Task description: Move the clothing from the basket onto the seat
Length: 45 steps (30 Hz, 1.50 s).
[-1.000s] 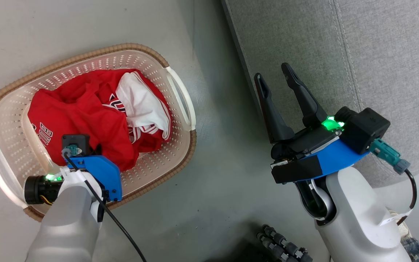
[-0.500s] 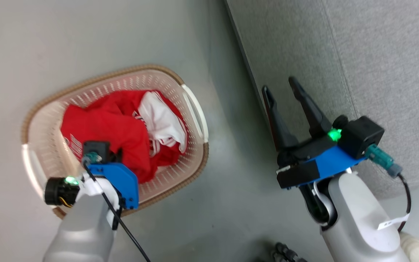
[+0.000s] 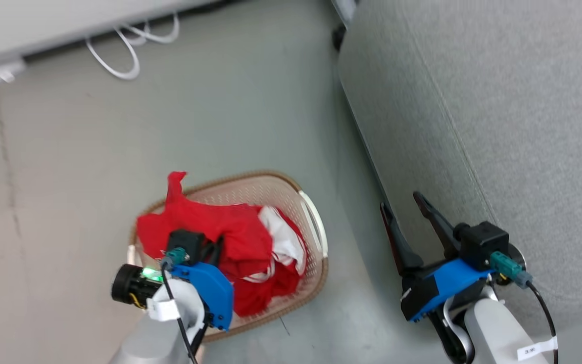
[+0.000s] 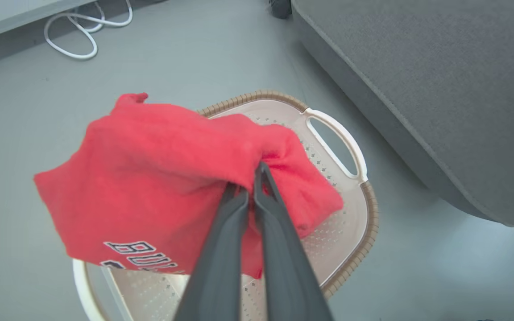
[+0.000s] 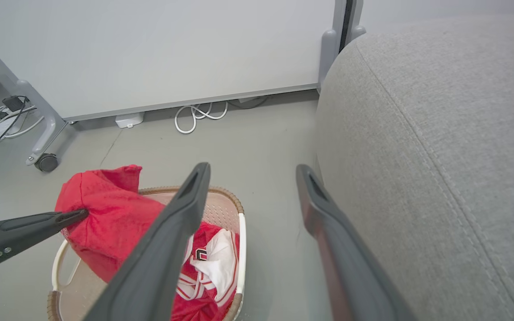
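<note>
My left gripper (image 4: 250, 178) is shut on a red garment (image 4: 159, 178) with dark lettering and holds it bunched above the basket (image 4: 257, 94). In the head view that garment (image 3: 205, 222) hangs over the basket's (image 3: 250, 175) left half, beneath the fingers. A second red garment with a white panel (image 3: 281, 247) lies inside the basket (image 5: 221, 192) at its right side, also seen as red-and-white cloth (image 5: 212, 263) in the right wrist view. My right gripper (image 3: 401, 202) is open and holds nothing, beside the grey sofa's (image 3: 498, 126) edge. From the right wrist, the right gripper (image 5: 252, 169) frames the floor.
The sofa (image 5: 440, 133) takes up the right side, its front edge close to the basket's white handle (image 4: 337, 142). White cables (image 3: 119, 55) lie on the grey floor by a pale wall panel. A caster wheel (image 5: 45, 162) of a frame stands at far left.
The head camera has risen and tilted, shifting the whole picture. My left gripper has lifted one red garment up out of the pile in the basket. The right gripper stays open.
</note>
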Tool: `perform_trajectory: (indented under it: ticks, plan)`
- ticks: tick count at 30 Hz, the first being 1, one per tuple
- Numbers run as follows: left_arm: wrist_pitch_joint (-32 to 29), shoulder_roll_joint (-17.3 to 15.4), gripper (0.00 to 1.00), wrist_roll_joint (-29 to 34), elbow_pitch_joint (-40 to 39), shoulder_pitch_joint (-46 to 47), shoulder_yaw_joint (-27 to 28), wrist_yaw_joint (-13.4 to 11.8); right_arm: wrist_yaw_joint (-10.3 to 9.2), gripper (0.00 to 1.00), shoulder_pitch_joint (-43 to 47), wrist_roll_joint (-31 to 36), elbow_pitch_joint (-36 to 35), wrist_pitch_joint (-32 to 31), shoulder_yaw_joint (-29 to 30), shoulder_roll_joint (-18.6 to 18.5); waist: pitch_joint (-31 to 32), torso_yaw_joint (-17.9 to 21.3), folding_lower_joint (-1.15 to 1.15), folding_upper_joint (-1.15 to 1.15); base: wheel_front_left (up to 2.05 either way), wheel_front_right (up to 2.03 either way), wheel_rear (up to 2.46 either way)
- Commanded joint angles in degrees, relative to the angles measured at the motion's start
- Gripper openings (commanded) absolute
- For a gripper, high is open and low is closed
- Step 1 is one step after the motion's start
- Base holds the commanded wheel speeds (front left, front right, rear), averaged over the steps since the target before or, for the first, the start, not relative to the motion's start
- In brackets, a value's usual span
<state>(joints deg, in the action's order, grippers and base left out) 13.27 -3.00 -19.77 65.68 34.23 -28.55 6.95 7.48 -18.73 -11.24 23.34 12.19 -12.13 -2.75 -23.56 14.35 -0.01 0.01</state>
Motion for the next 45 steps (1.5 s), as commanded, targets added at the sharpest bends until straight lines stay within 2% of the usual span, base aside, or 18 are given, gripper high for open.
perform_trajectory:
  ticks: [1,9,19,35,45]
  plan:
    - [-0.10,0.17,0.00,-1.70,-1.94,-1.54,-2.26,0.27,0.03,1.00,1.98,0.72,0.21,-0.68,0.67,-0.25,7.54,-3.99,0.01,-0.01,0.00,0.00,0.00]
    - [-0.48,0.15,0.00,-8.02,-8.82,-3.47,-11.81,-0.38,0.03,1.00,7.40,1.04,-1.06,-3.56,1.84,-0.23,16.56,-7.17,0.01,-0.01,0.00,0.00,0.00]
    - [0.48,0.12,0.00,-13.71,-15.62,0.99,-19.82,-1.98,0.03,1.00,11.64,0.98,-3.57,-6.41,1.57,-0.23,22.66,-10.35,0.01,-0.01,0.00,0.00,0.00]
    - [1.59,0.10,0.00,-20.18,-20.99,9.52,-26.39,-4.19,0.03,1.00,13.37,0.42,-5.86,-8.05,1.44,-0.22,24.67,-13.12,0.01,-0.01,0.00,0.00,0.00]
    - [1.85,0.11,0.00,-23.09,-20.36,9.26,-28.86,-5.00,0.03,1.00,12.45,0.46,-5.80,-8.36,1.14,-0.22,24.72,-13.37,0.01,-0.01,0.00,0.00,0.00]
